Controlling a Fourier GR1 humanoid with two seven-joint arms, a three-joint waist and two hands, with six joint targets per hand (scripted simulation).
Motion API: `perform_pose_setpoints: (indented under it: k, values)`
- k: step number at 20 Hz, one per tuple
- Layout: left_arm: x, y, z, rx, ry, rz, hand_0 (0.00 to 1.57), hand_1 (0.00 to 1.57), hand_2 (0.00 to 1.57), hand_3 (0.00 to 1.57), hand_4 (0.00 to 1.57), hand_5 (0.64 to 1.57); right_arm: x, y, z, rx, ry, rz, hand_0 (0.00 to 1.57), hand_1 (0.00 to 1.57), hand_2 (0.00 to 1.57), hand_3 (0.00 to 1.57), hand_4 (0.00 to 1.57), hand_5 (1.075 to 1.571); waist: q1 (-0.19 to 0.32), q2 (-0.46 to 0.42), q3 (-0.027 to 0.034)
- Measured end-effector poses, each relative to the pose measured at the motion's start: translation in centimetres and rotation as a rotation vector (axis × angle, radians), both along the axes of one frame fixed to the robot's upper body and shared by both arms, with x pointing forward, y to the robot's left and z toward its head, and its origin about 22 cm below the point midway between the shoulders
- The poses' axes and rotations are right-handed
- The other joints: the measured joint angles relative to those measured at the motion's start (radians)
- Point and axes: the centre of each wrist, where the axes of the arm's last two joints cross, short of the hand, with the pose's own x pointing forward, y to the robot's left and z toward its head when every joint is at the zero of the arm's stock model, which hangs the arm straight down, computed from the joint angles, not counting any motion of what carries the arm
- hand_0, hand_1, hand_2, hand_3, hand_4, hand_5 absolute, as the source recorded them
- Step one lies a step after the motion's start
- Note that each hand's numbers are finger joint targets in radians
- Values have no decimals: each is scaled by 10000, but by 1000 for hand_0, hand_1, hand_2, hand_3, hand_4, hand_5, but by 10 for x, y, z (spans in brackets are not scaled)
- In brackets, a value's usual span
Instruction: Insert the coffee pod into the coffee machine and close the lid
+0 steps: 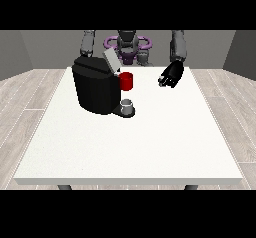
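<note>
The black coffee machine [95, 89] stands on the left half of the white table [130, 142], and its grey lid [111, 59] is tilted up and open. A red thing at the machine [127, 81] sits at its front, under the lid. Below it a small grey thing [128, 104] rests on the machine's dark base; I cannot tell whether it is the pod. The hand at the view's right [171, 75] hovers over the far right of the table with relaxed fingers, apart from the machine and holding nothing. At the view's left, the other arm goes down behind the machine and its hand is hidden.
The robot's torso [127, 44] is behind the table's far edge. White tabletop stretches from the machine to the near edge and to the right edge. Wooden floor surrounds the table.
</note>
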Motion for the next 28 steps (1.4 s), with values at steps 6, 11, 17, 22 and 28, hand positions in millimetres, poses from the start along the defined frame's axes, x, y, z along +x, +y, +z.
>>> perform_pose_setpoints:
  k: [6, 11, 17, 22, 28]
  values:
    - [15, -23, 26, -282, 539, -602, 1402, 1402, 1390, 1329, 542, 1571, -4, -5, -17, -182, 582, -201, 0, 0, 0, 0, 0, 1571, 157, -642, 1]
    - [29, -37, 52, -411, 534, -596, 1402, 1402, 1390, 1329, 542, 1571, -3, -3, -17, -201, 482, 95, 0, 0, 0, 0, 0, 1571, -110, -721, 2]
    - [44, -53, 90, -476, 203, -835, 1416, 1416, 1421, 1378, 537, 1571, 3, 5, -9, -61, 241, 431, 0, 0, 0, 0, 0, 1571, -414, -753, 0]
    - [58, -57, 137, -1013, -23, -684, 1235, 1235, 1265, 1266, 502, 1571, 11, 8, 3, 100, -205, 631, 0, 0, 0, 0, 0, 1571, -697, -669, 2]
    - [69, -45, 183, -1408, -573, -31, 1174, 1174, 1254, 1266, 479, 1571, 16, 16, 23, 110, -830, 988, 0, 0, 0, 0, 0, 1571, -1445, -257, 1]
